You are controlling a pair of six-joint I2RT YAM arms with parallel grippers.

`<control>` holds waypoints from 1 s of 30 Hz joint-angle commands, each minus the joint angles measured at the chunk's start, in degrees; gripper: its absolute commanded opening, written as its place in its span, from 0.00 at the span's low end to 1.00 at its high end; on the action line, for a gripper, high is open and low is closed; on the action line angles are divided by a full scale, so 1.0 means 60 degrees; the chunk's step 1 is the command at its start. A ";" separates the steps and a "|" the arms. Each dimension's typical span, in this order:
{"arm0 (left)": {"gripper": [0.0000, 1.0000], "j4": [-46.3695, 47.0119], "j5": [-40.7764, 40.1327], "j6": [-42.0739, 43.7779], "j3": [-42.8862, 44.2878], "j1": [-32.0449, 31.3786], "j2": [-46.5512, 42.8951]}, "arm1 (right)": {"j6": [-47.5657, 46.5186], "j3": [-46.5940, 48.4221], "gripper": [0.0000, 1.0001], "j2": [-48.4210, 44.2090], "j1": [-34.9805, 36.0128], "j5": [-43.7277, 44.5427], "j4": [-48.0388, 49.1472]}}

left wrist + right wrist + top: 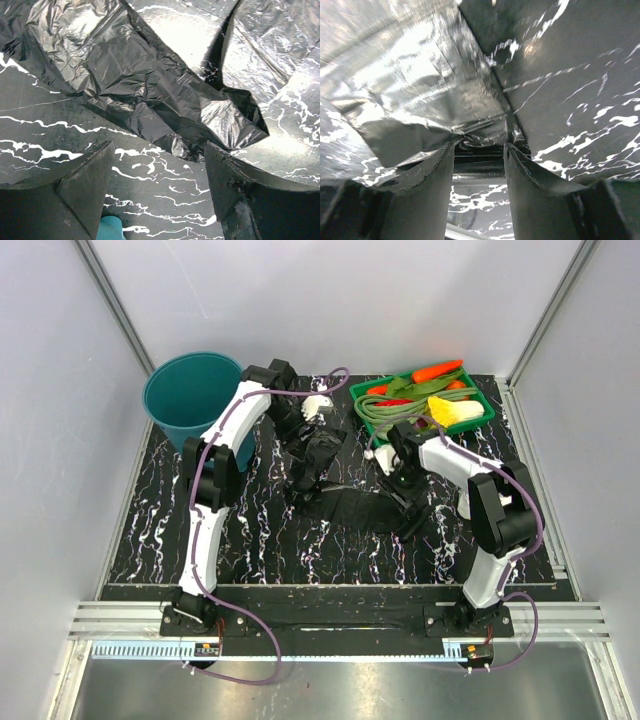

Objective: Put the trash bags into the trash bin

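Trash bin (190, 400) off to the left gripper's (159, 150) side looks empty; its jaws gape, trash bags (330, 490) just ahead; right gripper (480, 147) noses the film, can't tell if pinching

Bright overhead light, white glare on trash bags (150, 90) (right wrist view blurred)

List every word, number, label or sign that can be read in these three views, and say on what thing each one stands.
No text can be read in any view.
Small sticker on the left arm's base: too small to read.
Ticked strip along the near edge: marks only, no digits legible.
Trash bags, trash bin, green tray: no print visible.
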 commanded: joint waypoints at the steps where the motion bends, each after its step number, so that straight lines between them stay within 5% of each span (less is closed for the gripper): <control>1: 0.77 -0.0372 0.1006 0.0413 0.0477 -0.0055 -0.0025 | 0.0560 0.1094 0.51 -0.0181 0.0003 -0.1208 -0.0100; 11: 0.79 -0.0168 0.0714 -0.0070 0.0199 -0.0538 -0.0377 | 0.0795 0.1593 0.55 -0.0167 0.0018 -0.1926 -0.0026; 17: 0.80 0.2495 -0.1657 -0.1344 -0.1455 -0.0831 -0.0304 | 0.0722 0.1711 0.55 0.0010 0.0032 -0.2102 0.0018; 23: 0.80 0.3714 -0.2640 -0.1814 -0.2262 -0.0876 -0.0143 | 0.0707 0.0643 0.54 -0.0078 0.0076 -0.2059 0.0515; 30: 0.41 0.3832 -0.2964 -0.1814 -0.2424 -0.0890 -0.0026 | 0.0707 0.0070 0.53 -0.0196 0.0076 -0.1824 0.0648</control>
